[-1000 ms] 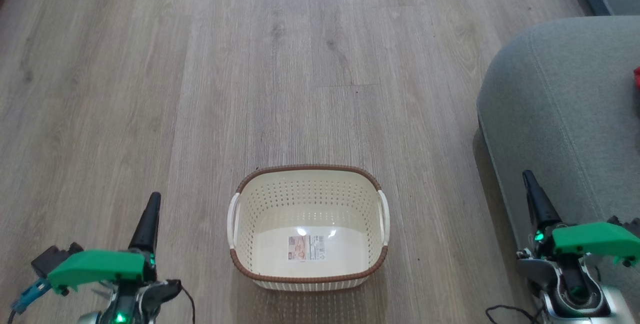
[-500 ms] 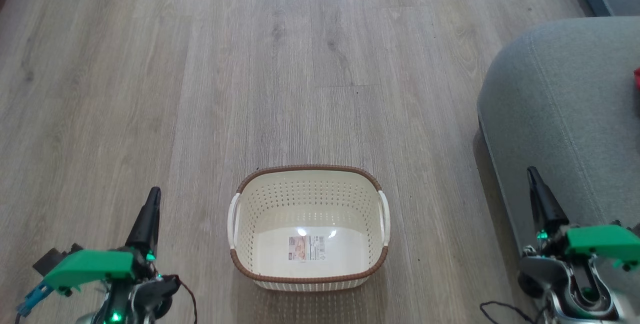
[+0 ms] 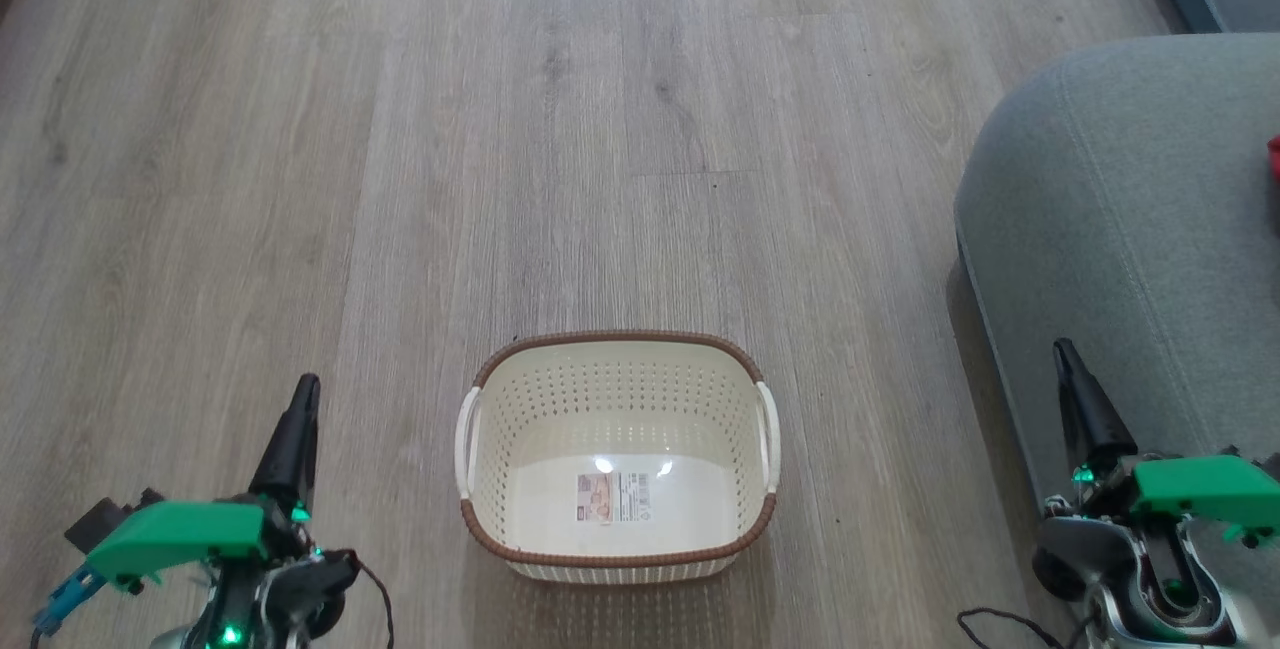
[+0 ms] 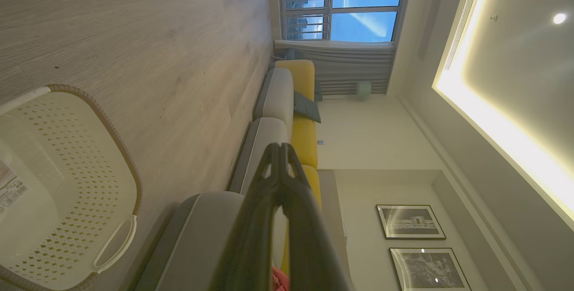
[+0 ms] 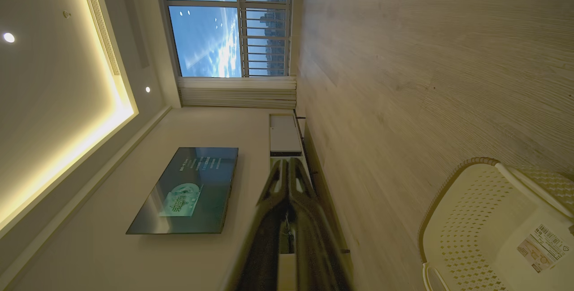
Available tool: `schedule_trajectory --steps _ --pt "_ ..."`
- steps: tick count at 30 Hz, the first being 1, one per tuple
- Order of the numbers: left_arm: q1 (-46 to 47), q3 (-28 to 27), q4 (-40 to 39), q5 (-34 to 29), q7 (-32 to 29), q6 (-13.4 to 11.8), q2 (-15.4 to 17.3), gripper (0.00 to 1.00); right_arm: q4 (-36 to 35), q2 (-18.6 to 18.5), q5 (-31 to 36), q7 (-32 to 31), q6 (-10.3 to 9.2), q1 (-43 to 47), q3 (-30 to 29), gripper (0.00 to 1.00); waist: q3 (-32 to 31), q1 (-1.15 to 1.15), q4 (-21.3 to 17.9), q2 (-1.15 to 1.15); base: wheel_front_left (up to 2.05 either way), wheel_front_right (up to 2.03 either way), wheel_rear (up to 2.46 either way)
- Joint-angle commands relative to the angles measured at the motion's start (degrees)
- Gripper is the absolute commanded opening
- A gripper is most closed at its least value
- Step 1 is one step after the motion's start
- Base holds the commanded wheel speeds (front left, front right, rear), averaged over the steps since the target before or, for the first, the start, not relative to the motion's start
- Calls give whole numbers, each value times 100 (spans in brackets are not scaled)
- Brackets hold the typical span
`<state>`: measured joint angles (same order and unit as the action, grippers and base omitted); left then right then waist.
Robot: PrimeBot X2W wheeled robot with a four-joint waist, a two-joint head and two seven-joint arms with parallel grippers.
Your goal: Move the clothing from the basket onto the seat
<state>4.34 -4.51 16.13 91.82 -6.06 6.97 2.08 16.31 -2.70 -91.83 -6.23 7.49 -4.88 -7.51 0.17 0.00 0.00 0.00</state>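
Head view: the basket (image 3: 617, 337) stands on the wood floor (image 3: 400, 129), its inside bare. The seat (image 3: 1130, 229) is at right, with a red sliver of clothing (image 3: 1274, 157) on it at the frame edge. Since a second ago, the left gripper (image 3: 306, 386) and the right gripper (image 3: 1062, 349) have hardly shifted.
Left wrist view: jaws pressed together, seat beyond.
Right wrist view: jaws together, basket at lower right.

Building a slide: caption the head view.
Empty cream perforated basket on wooden floor between shut left gripper and right gripper; grey fabric seat alongside.
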Motion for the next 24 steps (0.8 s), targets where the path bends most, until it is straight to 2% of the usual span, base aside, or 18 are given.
schedule_trajectory --steps 1,24 --pt "185 -202 -207 34 -44 52 80 0 -228 -18 -33 -26 0 -131 98 0 0 0 0 0 0 0 0" --pt "185 -201 -208 34 -43 52 80 0 -228 -18 -33 -26 0 -130 98 0 0 0 0 0 0 0 0"
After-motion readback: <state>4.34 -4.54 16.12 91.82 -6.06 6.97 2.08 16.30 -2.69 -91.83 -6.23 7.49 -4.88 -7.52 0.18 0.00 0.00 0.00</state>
